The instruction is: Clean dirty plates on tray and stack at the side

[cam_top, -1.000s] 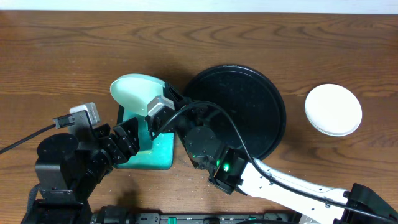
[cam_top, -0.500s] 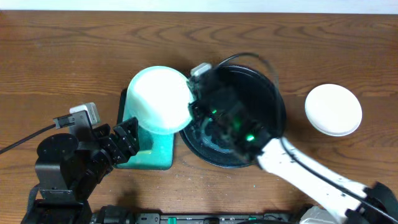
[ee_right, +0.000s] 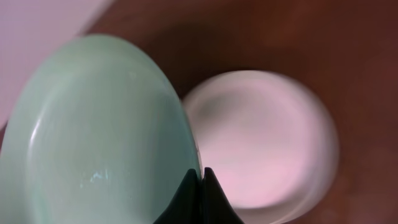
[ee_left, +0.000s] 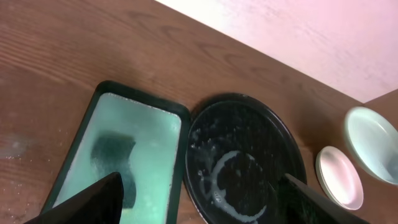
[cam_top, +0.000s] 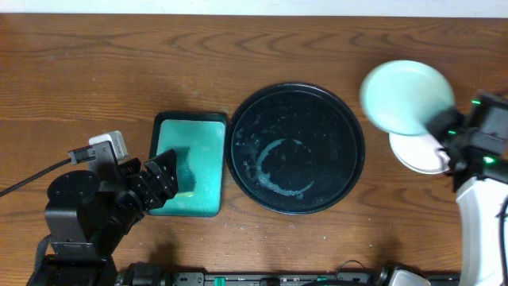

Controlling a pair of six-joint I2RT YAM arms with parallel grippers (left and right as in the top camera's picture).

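Plate (cam_top: 406, 97), pale mint, is clamped at its rim by the right gripper (ee_right: 200, 179), tilted over a white plate (cam_top: 429, 157) on the tabletop (cam_top: 95, 71) right of the black tray (cam_top: 295, 86), perhaps not touching it. Left gripper (cam_top: 168, 176) gapes above the teal tray (cam_top: 198, 139).

rectangular teal tray (ee_left: 146, 99), black rim, dark sponge (ee_left: 114, 152) inside; alongside, round black tray (ee_left: 249, 134), whitish ring smear (ee_left: 219, 169); white plate (ee_left: 340, 177) on counter (ee_left: 74, 50); pale-mint plate (ee_left: 372, 142) just beside; left gripper (ee_left: 202, 202) spread wide.
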